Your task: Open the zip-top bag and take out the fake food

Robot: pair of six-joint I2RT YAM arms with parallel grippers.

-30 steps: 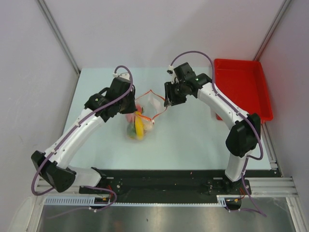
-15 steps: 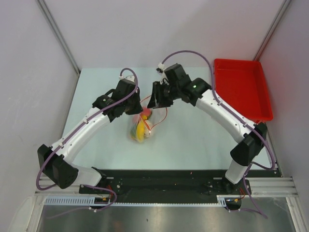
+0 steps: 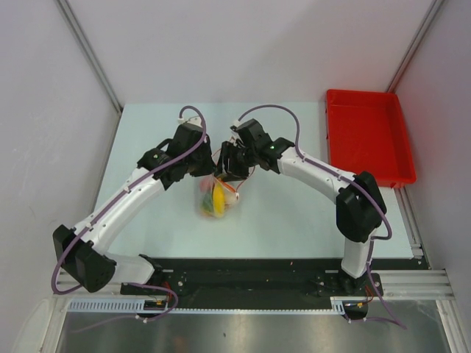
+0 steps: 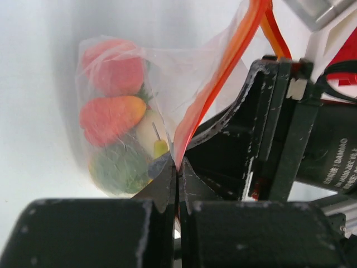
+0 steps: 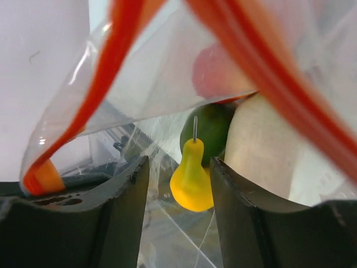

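The zip-top bag [image 3: 214,197] lies mid-table, clear with a red-orange zip strip [image 4: 223,72], its mouth pulled open. My left gripper [image 4: 178,167] is shut on the bag's edge at the strip [image 3: 208,169]. My right gripper [image 5: 178,167] is open at the bag's mouth [image 3: 229,163], close to the left gripper. Its fingers [image 5: 120,206] flank a yellow banana [image 5: 192,176] without pressing it. The fake food is in the bag: a white radish [image 5: 262,145], a green fruit [image 5: 212,125], a pink-red piece [image 4: 111,72] and an orange-red fruit [image 4: 109,114].
A rigid red tray [image 3: 368,136] stands at the back right of the table. The pale table top [image 3: 294,220] reaches to grey walls on the left, back and right. Both arms arch over the table's middle.
My right gripper has swung left from the bag's right side to its mouth, beside the left gripper. The bag's mouth, stretched wide before, is now drawn narrower.
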